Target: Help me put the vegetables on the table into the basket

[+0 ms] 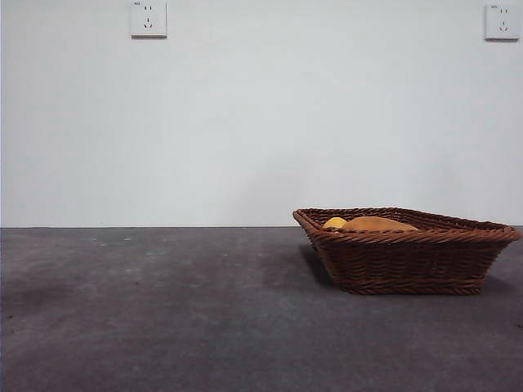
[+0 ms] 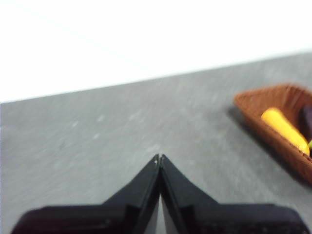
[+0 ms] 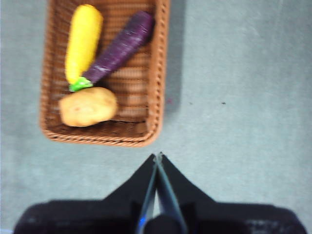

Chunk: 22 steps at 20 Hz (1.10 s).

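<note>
The woven basket (image 1: 409, 260) stands on the dark grey table (image 1: 163, 310) at the right. All three vegetables lie inside it: the orange-brown potato (image 3: 88, 106), the yellow oblong (image 3: 84, 41) and the purple one (image 3: 119, 47). In the front view only the potato's top (image 1: 377, 224) and a bit of the yellow one (image 1: 333, 221) show above the rim. My right gripper (image 3: 158, 156) is shut and empty, held above the table beside the basket (image 3: 155, 73). My left gripper (image 2: 159, 157) is shut and empty, away from the basket (image 2: 258, 105), where the yellow oblong (image 2: 283, 129) shows.
A white wall stands behind the table, with two sockets (image 1: 148, 19) (image 1: 502, 21) high up. Neither arm shows in the front view.
</note>
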Motion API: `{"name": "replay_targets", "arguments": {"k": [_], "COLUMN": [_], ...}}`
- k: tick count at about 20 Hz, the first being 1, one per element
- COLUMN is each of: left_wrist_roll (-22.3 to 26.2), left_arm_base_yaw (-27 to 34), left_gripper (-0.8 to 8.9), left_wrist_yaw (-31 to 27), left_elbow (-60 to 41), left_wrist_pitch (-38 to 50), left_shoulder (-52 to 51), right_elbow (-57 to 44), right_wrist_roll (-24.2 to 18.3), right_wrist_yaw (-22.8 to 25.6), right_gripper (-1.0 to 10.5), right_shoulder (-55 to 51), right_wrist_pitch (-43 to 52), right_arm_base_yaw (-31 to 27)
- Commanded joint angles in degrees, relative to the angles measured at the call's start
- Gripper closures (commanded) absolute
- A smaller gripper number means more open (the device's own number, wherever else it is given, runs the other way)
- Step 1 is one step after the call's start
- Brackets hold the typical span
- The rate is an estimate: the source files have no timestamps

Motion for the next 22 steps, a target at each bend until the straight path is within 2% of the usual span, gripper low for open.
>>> {"name": "replay_targets", "arguments": {"k": [1, 4, 7, 15, 17, 20, 22], "left_wrist_roll": [0.7, 0.2, 0.2, 0.4, 0.5, 0.3, 0.4], "left_arm_base_yaw": [4.0, 8.0, 11.3, 14.5, 15.2, 15.4, 15.4], "left_gripper": [8.17, 8.17, 8.17, 8.17, 8.17, 8.17, 8.17], "left_wrist_yaw": [1.6, 4.8, 8.8, 8.7, 8.1, 4.0, 3.8], "left_elbow": [-10.1, -17.4, -20.5, -21.4, -21.4, -21.4, -21.4], "left_wrist_pitch": [6.4, 6.7, 6.4, 1.9, 0.8, -0.1, -1.3], "left_shoulder": [-5.0, -10.9, -15.1, -21.5, -22.2, -22.2, -22.2], "right_elbow": [-0.2, -0.2, -0.2, -0.2, -0.2, -0.2, -0.2], "right_wrist_roll": [-0.4, -0.4, -0.4, -0.4, -0.4, -0.4, -0.4], "right_wrist_yaw": [0.4, 0.4, 0.4, 0.4, 0.4, 0.4, 0.4], "right_gripper": [9.5, 9.5, 9.5, 9.5, 9.5, 9.5, 9.5], "right_shoulder": [0.8, 0.9, 0.9, 0.9, 0.9, 0.9, 0.9], "right_wrist_pitch": [0.9, 4.6, 10.5, 27.5, 30.1, 31.3, 31.3], "right_arm_base_yaw": [0.0, 0.0, 0.0, 0.0, 0.0, 0.0, 0.0]}}
